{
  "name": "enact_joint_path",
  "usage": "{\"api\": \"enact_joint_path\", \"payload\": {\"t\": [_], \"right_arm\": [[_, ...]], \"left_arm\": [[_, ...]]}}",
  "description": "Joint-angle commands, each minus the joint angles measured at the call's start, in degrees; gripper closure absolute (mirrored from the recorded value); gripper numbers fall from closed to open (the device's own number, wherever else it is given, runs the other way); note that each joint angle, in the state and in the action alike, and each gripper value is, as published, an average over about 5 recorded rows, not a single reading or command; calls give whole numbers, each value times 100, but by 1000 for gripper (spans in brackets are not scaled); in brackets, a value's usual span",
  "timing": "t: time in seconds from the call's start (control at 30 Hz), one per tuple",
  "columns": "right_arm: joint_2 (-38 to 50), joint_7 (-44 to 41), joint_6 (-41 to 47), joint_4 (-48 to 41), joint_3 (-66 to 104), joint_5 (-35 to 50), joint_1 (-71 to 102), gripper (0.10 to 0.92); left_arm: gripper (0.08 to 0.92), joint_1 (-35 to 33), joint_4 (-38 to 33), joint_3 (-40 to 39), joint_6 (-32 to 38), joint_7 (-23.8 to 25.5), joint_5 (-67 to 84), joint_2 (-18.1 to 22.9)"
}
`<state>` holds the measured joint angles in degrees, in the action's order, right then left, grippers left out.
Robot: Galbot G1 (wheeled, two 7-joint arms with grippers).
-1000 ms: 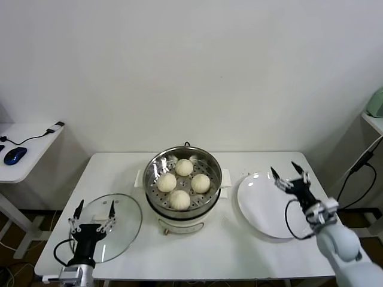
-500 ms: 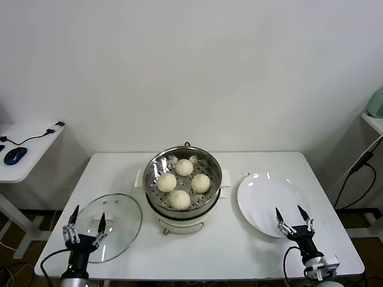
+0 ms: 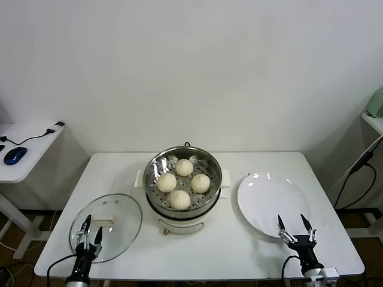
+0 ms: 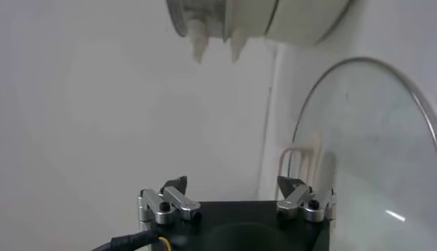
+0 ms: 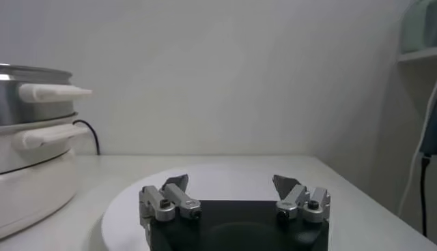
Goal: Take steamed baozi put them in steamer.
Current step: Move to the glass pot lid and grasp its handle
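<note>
Four steamed baozi (image 3: 184,182) sit inside the steamer (image 3: 183,185) at table centre; the left tool (image 3: 89,235) and right tool (image 3: 295,228), both released and empty, flank it, the left at the glass lid (image 3: 106,226), the right at the plate (image 3: 269,203).

steamer (image 3: 182,206) open-topped at centre, glass lid (image 3: 119,221) flat on left, plate (image 3: 266,200) flat on right

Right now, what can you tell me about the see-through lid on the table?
The lid is a round, clear glass disc with a thin metal rim and a pale handle in the middle. It lies flat on the white table, near its front left corner, beside the steamer and not touching it. The open left gripper is over its front edge.
</note>
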<state>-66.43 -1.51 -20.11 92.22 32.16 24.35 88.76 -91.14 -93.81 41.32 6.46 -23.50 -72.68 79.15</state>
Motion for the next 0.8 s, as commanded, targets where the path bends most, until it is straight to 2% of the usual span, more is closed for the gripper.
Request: {"api": "enact_joint_path", "payload": {"t": [0.03, 0.43, 0.8], "right_arm": [[-93, 64, -71, 24, 20, -40, 94, 203], [-174, 96, -45, 114, 22, -58, 161, 203], [-173, 83, -48, 117, 49, -54, 182, 202]], "left_arm": [[177, 124, 394, 36, -309, -150, -606, -57], [177, 547, 538, -19, -731, -50, -920, 46], [195, 920, 790, -162, -743, 75, -880, 66]]}}
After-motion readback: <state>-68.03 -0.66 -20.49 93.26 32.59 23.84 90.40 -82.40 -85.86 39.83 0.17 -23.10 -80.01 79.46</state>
